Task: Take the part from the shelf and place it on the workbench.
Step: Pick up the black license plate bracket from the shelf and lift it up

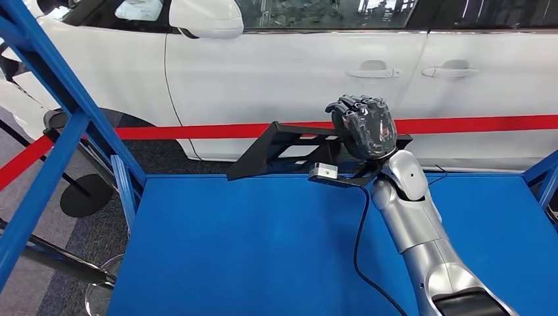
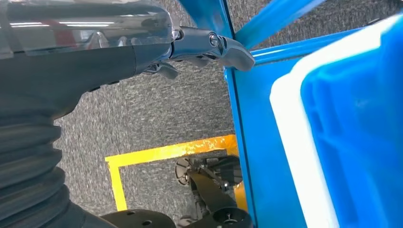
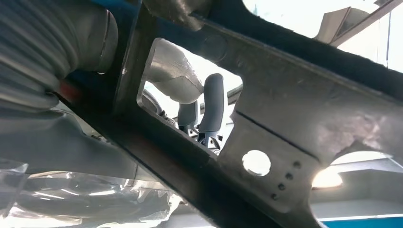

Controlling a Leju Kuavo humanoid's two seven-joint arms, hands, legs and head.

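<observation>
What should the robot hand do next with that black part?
Probably lower it. The right robot hand holds the black part just above the far edge of the blue workbench, so easing it down until it rests flat seems the safest little move before letting go.

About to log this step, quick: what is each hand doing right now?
Left hand: holds nothing; its fingers are open.
Right hand: grips the black part, held above the blue workbench.
</observation>
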